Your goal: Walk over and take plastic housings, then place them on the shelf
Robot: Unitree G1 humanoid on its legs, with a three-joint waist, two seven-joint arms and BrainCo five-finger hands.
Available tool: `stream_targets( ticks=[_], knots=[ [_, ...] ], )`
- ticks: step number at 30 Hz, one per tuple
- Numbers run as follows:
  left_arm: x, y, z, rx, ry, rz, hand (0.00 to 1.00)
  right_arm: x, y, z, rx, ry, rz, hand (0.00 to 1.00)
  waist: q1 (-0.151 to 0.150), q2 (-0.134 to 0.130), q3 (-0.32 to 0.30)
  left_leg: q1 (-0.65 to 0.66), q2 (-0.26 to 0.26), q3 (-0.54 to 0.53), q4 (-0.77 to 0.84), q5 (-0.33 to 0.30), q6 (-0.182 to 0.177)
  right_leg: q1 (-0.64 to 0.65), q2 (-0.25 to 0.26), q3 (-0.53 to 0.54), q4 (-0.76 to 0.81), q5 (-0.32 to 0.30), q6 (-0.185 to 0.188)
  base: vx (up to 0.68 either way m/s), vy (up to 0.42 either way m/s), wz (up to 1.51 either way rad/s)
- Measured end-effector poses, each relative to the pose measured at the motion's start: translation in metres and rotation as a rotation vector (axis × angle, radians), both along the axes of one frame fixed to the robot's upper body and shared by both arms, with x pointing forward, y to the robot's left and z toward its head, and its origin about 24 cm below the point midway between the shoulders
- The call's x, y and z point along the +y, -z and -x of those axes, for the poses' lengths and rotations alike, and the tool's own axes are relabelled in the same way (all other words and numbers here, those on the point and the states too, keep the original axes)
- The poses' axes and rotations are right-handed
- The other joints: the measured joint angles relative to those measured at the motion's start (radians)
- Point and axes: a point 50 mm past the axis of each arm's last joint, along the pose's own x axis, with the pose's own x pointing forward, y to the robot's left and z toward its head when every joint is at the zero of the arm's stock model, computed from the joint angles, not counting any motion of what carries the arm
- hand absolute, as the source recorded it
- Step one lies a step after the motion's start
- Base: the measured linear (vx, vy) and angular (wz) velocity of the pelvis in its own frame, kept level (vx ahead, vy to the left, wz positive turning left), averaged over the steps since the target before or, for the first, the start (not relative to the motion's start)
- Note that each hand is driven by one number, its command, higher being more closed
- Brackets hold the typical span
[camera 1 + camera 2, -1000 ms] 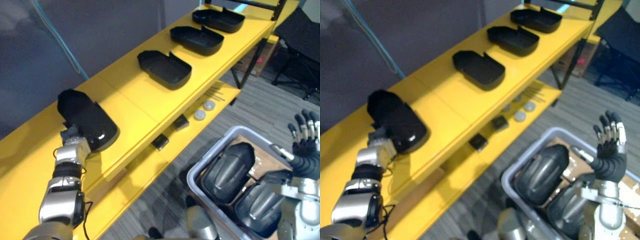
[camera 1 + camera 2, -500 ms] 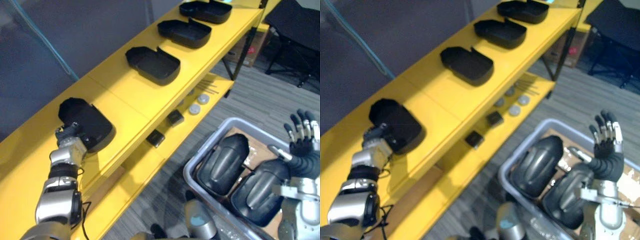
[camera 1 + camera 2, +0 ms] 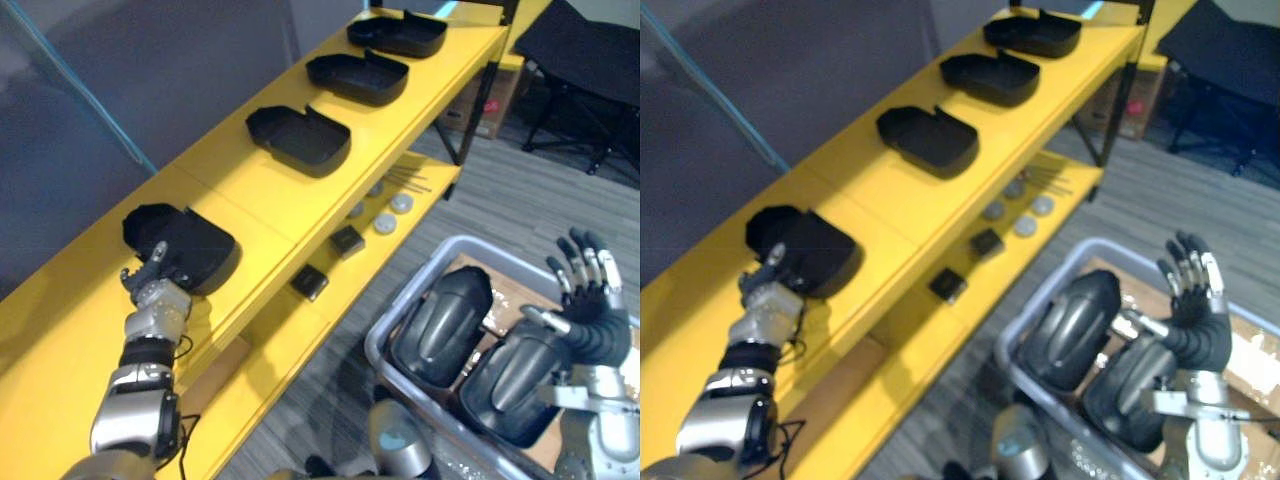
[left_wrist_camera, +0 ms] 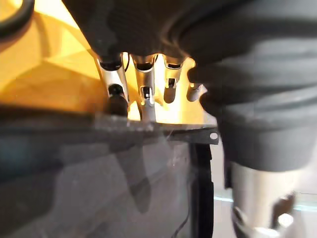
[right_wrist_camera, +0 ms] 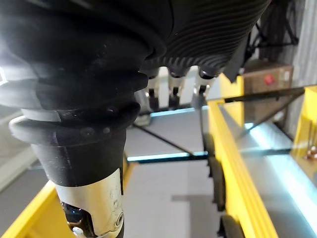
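The left hand sits at the near end of a black housing that lies flat on top of the yellow shelf. Its fingers are loose and spread, curled round nothing, with their tips at the housing's near edge; I cannot tell if they touch it. A second ago the hand held the housing tipped up, its open inside showing. Half a second ago the housing was already down with the fingers over its near end, and the hand has since drawn back a little. Beyond the fingertips, further along the shelf, is a row of three more housings.

The right hand is still raised, fingers straight and fanned apart, holding nothing. Just below and beside it is a grey bin with two glossy housings side by side. The whole view has shifted, so the camera has moved.
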Motion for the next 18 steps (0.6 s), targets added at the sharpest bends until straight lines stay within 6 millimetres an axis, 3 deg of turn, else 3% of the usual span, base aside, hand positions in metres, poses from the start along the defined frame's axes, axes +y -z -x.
stream_targets(
  ticks=[8,12,18],
  knots=[
    [0.012,-0.003,0.010,0.088,-0.049,-0.175,0.00,0.003,0.000,0.004,0.004,-0.013,0.007,0.00,0.000,0.008,-0.006,0.018,0.000,-0.001,0.000,0.004,0.004,0.016,0.001,-0.002,0.004,-0.005,-0.002,0.00,0.000,0.00],
    [0.023,-0.005,0.014,0.148,-0.057,-0.226,0.00,0.003,-0.002,0.006,-0.008,-0.033,0.029,0.00,0.000,0.032,-0.027,0.019,-0.003,-0.001,-0.003,-0.003,0.015,0.016,-0.002,-0.001,0.008,-0.012,0.000,0.00,0.000,0.00],
    [0.043,-0.021,0.018,0.095,-0.118,-0.299,0.00,0.005,-0.005,0.007,-0.041,-0.092,0.037,0.00,0.000,0.051,-0.044,0.032,-0.005,-0.001,-0.006,-0.003,0.015,0.016,-0.003,-0.001,0.034,-0.029,-0.005,0.00,0.000,0.00]
  ],
)
